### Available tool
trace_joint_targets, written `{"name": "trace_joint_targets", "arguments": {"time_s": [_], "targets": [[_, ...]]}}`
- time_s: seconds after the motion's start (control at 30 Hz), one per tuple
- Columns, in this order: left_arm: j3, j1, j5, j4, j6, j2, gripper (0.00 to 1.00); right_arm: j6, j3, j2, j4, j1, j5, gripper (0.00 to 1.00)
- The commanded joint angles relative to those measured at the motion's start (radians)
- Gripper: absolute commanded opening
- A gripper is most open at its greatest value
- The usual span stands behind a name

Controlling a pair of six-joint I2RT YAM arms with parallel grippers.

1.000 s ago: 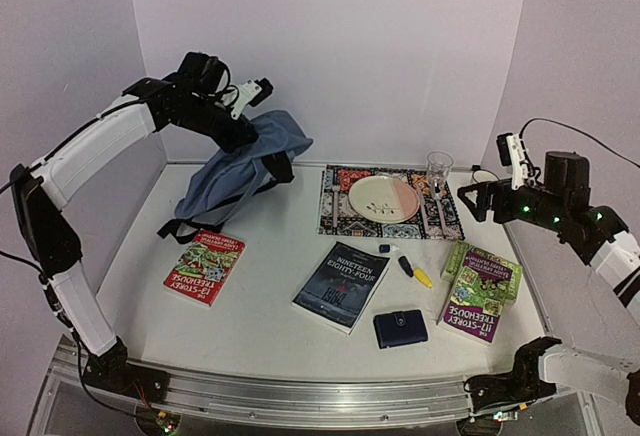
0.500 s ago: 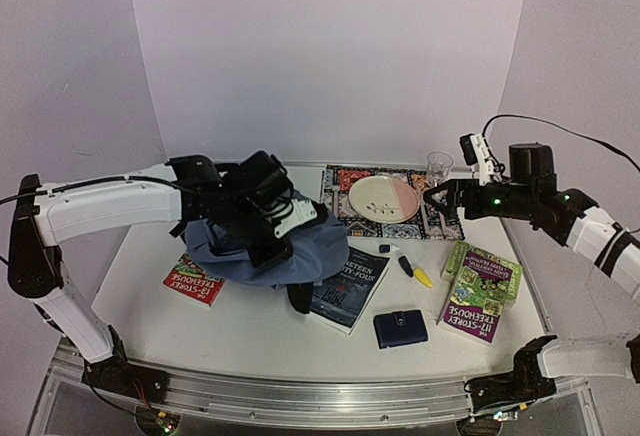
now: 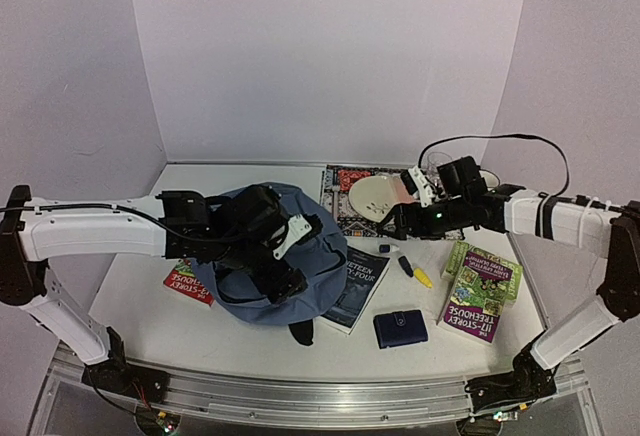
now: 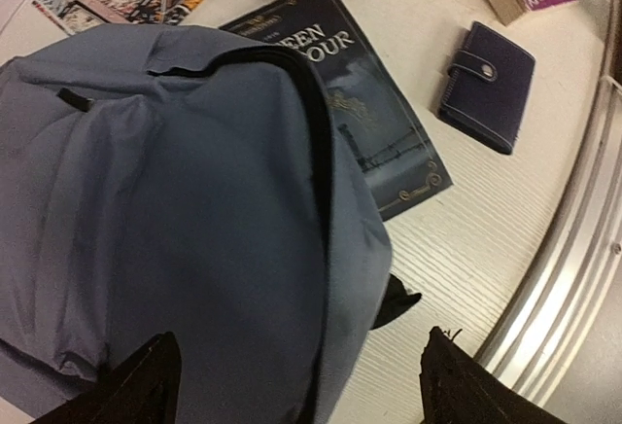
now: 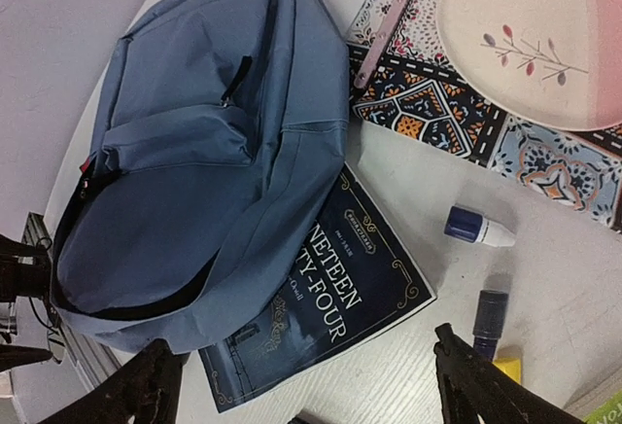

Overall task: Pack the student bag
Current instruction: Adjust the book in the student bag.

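Packing is barely getting going, judging by how things are lying. Student bag [image 3: 250, 301] is lying flat on the table [image 3: 180, 341], centre-left, w/ its right edge overlapping the dark book [image 3: 362, 291] and its left edge covering part of the red book [image 3: 185, 284]. Nothing is showing as inside it. Can't tell from any view whether the main zip is open: black zip trim is running along the edge, but no clear gap is showing.

Left end effector [image 4: 301, 390] is hovering right over the bag, fingers spread wide, gripping nothing. Right end effector [image 5: 309, 393] is reaching in from the plate [image 3: 372, 196] side, also spread wide and empty, above the bag's edge and the dark book.

Everything else is sitting outside the bag:
- wallet [image 3: 400, 328] near the front edge
- purple-and-green books [image 3: 482, 288] at the right
- yellow marker [image 3: 423, 278] w/ a dark pen [image 3: 404, 264] just beside it
- small blue-capped bottle [image 3: 385, 248]

Plate and patterned mat [image 3: 345, 178] are sitting at the back, prob. not bag items.

So approx. nothing is packed yet; the bag is only lying within reach. Remaining, as I'm reading it: getting the zip open, holding the mouth apart w/ one arm, feeding in books, wallet and pens w/ the other, then zipping up.
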Motion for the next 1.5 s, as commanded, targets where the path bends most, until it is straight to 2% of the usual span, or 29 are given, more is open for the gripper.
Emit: {"name": "trace_joint_targets", "arguments": {"time_s": [0.0, 0.13, 0.27, 0.43, 0.63, 0.87, 1.07, 1.3, 1.4, 1.47], "targets": [[0.014, 0.079, -0.092, 0.128, -0.149, -0.004, 0.89, 0.048, 0.104, 0.097, 0.025, 0.047, -0.009, 0.89], [0.037, 0.106, -0.052, 0.173, -0.211, 0.087, 0.89, 0.074, 0.173, 0.199, 0.016, 0.097, 0.022, 0.86], [-0.001, 0.106, -0.027, 0.208, -0.262, 0.119, 0.86, 0.08, 0.247, 0.291, -0.004, 0.147, 0.042, 0.84], [-0.081, 0.137, -0.189, 0.198, -0.389, -0.024, 0.88, 0.087, 0.289, 0.37, -0.031, 0.197, 0.05, 0.83], [-0.174, 0.31, -0.272, 0.077, -0.557, -0.182, 0.92, 0.114, 0.274, 0.386, -0.045, 0.234, 0.062, 0.84], [-0.294, 0.555, -0.166, 0.051, -0.66, -0.208, 0.92, 0.135, 0.249, 0.375, -0.061, 0.259, 0.084, 0.85], [-0.349, 0.674, -0.058, 0.101, -0.634, -0.137, 0.92, 0.146, 0.246, 0.383, -0.062, 0.272, 0.098, 0.85], [-0.432, 0.71, 0.128, 0.275, -0.641, -0.047, 0.82, 0.128, 0.27, 0.408, -0.054, 0.286, 0.105, 0.76], [-0.444, 0.721, 0.202, 0.334, -0.653, -0.012, 0.73, 0.118, 0.277, 0.416, -0.048, 0.288, 0.105, 0.68], [-0.45, 0.726, 0.238, 0.369, -0.663, -0.002, 0.6, 0.108, 0.282, 0.416, -0.046, 0.289, 0.105, 0.61]]}}
